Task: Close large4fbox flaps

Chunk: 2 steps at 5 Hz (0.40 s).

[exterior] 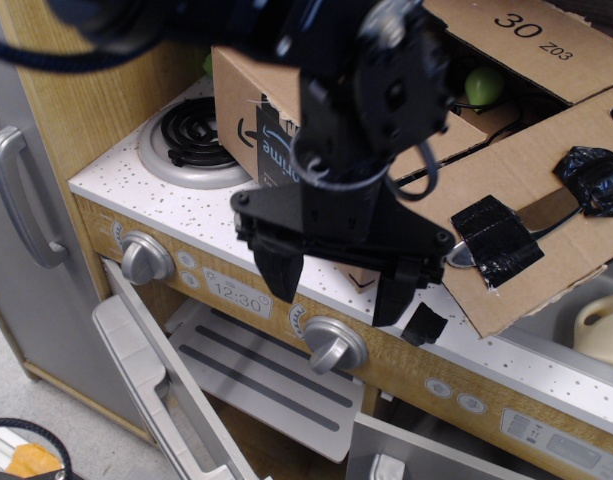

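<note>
Two flaps visible: taped flap (531,225) splays out low to the right of the box; printed "30 Z03" flap (526,40) folds back at top right. Other two flaps: not clearly visible.
large4fbox (286,110): sits on the white speckled desk (136,170) of a toy kitchen, just beside the burner (191,140); top open, green ball (478,88) inside.
handling: corrugated cardboard, so likely light and stiff, hinging along the creases; box may slide on the smooth top if pushed sideways.
hold: judgement – no pinch needed; push under the free edge of the taped flap and sweep it up and over, away from the tape patches (496,240).
end effector (331,285): fingers spread wide, nothing between them, hanging in front of the box's near corner over the desk edge.
surface: flat, hard, narrow; knobs (331,345) and clock panel (236,297) on the front below.
room: tight – wooden wall (96,60) left, oven door (166,390) hanging open below, cream pot (601,330) at right.
</note>
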Motion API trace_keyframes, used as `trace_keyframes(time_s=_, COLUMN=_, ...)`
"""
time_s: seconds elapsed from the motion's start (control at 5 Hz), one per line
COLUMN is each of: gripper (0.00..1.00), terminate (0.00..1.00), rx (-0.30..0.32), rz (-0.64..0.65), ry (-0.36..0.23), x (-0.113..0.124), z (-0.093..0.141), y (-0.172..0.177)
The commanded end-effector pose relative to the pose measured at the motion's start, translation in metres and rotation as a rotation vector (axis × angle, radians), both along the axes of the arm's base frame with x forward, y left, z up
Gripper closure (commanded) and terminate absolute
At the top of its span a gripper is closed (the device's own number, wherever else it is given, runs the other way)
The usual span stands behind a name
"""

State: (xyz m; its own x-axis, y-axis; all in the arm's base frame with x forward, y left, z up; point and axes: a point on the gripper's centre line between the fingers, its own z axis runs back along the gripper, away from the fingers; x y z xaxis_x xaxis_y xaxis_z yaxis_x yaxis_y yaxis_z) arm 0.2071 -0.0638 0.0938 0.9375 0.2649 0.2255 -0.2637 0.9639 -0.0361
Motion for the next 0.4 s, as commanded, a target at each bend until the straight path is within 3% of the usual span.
trace_keyframes(time_s=0.0, gripper=0.00, terminate=0.00, rx=-0.071, rz=-0.055, ry=-0.166, x=0.023, z=-0.017, y=-0.010)
trace_keyframes(time_s=0.2, gripper=0.00, terminate=0.00, rx=-0.084, rz=-0.096, ry=-0.258, x=0.038, z=-0.023, y=-0.023)
